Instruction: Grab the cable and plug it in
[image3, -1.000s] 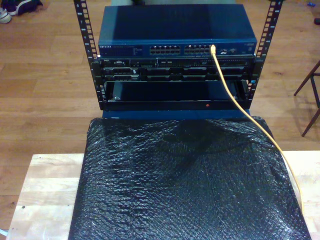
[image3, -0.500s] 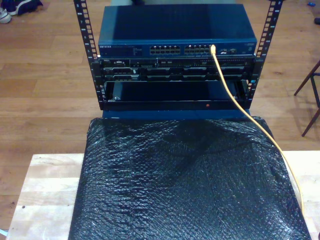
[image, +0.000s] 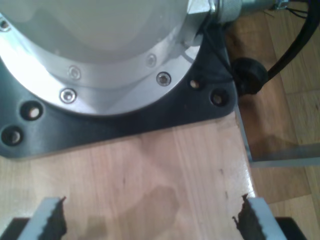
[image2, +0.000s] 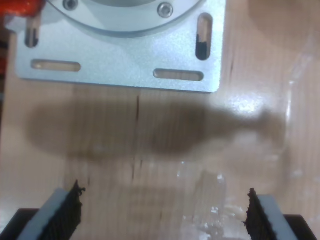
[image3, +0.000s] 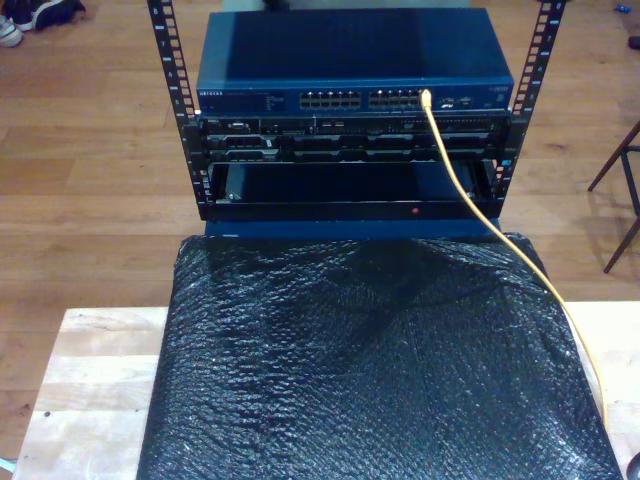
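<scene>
With the cable (image3: 470, 200) seated in the switch (image3: 355, 60), my first claw (image: 150, 220) and second claw (image2: 162, 215) gape empty, so any careless sweep risks snagging it.

We can spot one change: a small dark shape (image3: 633, 467) now pokes in at the exterior view's lower right corner.

You had the exterior camera set high, looking down and forward across the black padded sheet (image3: 370, 370) toward the rack (image3: 355, 110) beyond it. Your first wrist camera looked close along my first gripper (image: 150, 220) at the wooden tabletop (image: 150, 175), a black base plate (image: 125, 120) beyond the jaws. Your second wrist camera sat equally near, my second gripper (image2: 162, 217) over light wood, a silver plate (image2: 120, 65) beyond its jaws.
</scene>
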